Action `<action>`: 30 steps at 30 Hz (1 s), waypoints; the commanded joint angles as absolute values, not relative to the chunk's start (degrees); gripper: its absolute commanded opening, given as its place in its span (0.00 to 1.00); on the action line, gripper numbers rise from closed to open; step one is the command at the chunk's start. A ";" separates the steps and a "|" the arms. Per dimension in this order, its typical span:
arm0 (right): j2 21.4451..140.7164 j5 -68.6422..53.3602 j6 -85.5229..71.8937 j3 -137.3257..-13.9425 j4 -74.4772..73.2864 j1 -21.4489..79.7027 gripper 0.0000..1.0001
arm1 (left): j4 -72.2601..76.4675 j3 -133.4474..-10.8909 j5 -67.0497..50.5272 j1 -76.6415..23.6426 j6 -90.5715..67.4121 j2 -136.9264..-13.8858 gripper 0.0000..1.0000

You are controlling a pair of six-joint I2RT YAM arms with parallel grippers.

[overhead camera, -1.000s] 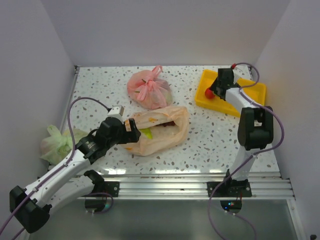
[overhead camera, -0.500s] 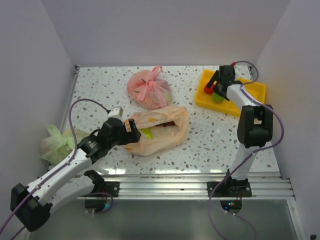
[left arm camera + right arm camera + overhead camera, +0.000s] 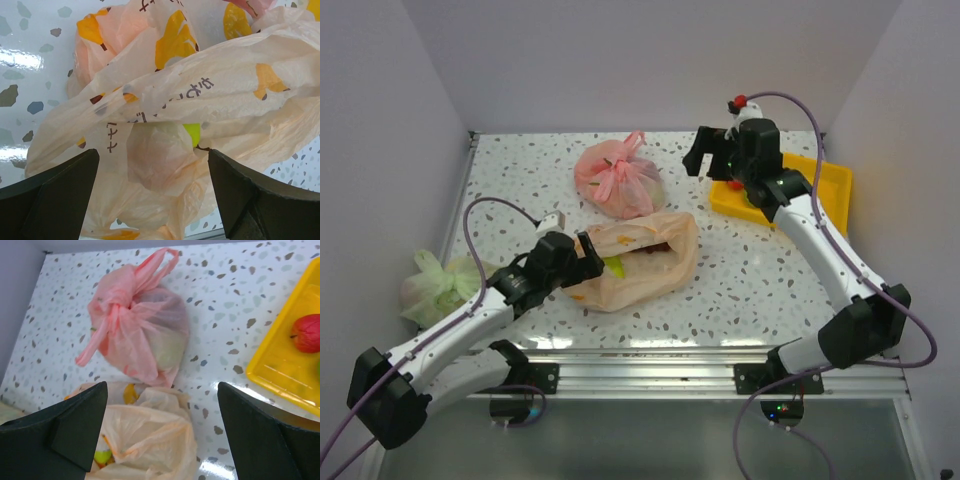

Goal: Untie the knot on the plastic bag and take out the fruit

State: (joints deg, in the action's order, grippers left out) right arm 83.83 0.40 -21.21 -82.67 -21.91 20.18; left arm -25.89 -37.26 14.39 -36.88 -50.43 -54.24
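The plastic bag [image 3: 645,255] lies crumpled mid-table, its mouth gaping toward the left; the knot is not in view. A green fruit [image 3: 613,266] shows inside the mouth, also seen as yellow-green [image 3: 191,134] behind the film and low in the right wrist view [image 3: 102,456]. My left gripper [image 3: 588,258] is open at the bag's left end, with loose film [image 3: 155,165] between its spread jaws, not pinched. My right gripper [image 3: 707,163] hangs open and empty above the table, left of the yellow tray [image 3: 825,185]. A red apple [image 3: 306,333] lies in that tray.
A knotted pink bag [image 3: 618,180] sits behind the peach one. A pale green bag [image 3: 438,285] rests against the left wall. White walls close the left, back and right. The yellow tray [image 3: 280,370] occupies the back right corner.
My right arm has lifted off the tray and swung left, its jaws opened wide, leaving the red apple in the tray. My left gripper has edged closer to the bag.
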 commanded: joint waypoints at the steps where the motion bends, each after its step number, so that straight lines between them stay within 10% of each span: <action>1: 79.46 -6.32 -18.72 -79.12 -23.56 23.02 0.94 | -20.92 -38.06 15.82 -37.18 -54.05 -56.94 0.96; 17: 69.25 -19.68 -21.09 -56.34 -17.49 39.63 0.91 | -17.23 -39.12 14.94 -40.25 -57.48 -70.84 0.79; 30: 82.16 -18.72 -20.48 -60.63 -15.90 46.58 0.88 | -18.09 -35.42 11.69 -42.45 -51.52 -68.03 0.33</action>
State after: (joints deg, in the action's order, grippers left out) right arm 79.20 -18.65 -20.51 -56.84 -17.41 45.78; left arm -17.67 -35.33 12.60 -42.04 -55.83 -70.41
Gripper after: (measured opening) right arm 0.885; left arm 0.370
